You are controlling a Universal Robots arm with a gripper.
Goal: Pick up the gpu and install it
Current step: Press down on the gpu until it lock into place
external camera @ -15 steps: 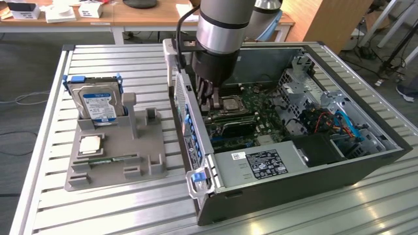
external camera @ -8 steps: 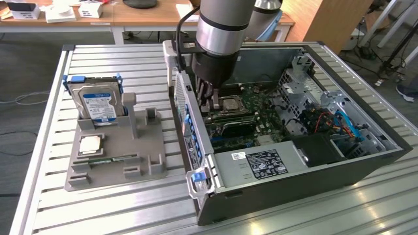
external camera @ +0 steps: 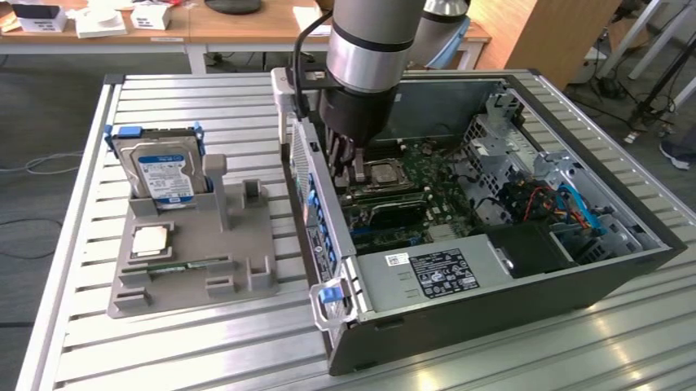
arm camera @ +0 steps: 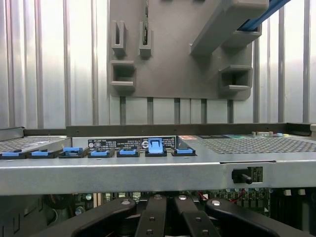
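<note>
**A:** What did the exterior view give you?

**B:** The arm (external camera: 370, 49) reached down into the open computer case (external camera: 609, 269), which lay on the slatted table (external camera: 218, 342) toward the edge at the exterior view's right. The gripper (external camera: 350, 167) hung just inside the case's wall nearest the table's middle, close above the processor socket (external camera: 383, 173) on the motherboard (external camera: 425, 204).

**A:** And the claw?

**B:** Its fingers were drawn together. The gpu I could pick out in its slot on the motherboard; there was nothing between those dark fingers.

**A:** What else was on the table?

**B:** A grey holder (external camera: 196, 244) lay toward the edge at the exterior view's left. A hard drive (external camera: 163, 171) stood upright at its far end, with a processor chip (external camera: 149, 240) and a memory stick (external camera: 179, 265) lying nearer.

**A:** And the wrist view?

**B:** The gripper's (arm camera: 165, 222) black links converged, closed, just inside the case wall (arm camera: 148, 173). That wall carried a row of blue latches (arm camera: 155, 145). Beyond it were the table slats (arm camera: 49, 74) and the grey holder (arm camera: 173, 49). Here I could not make out the card.
</note>
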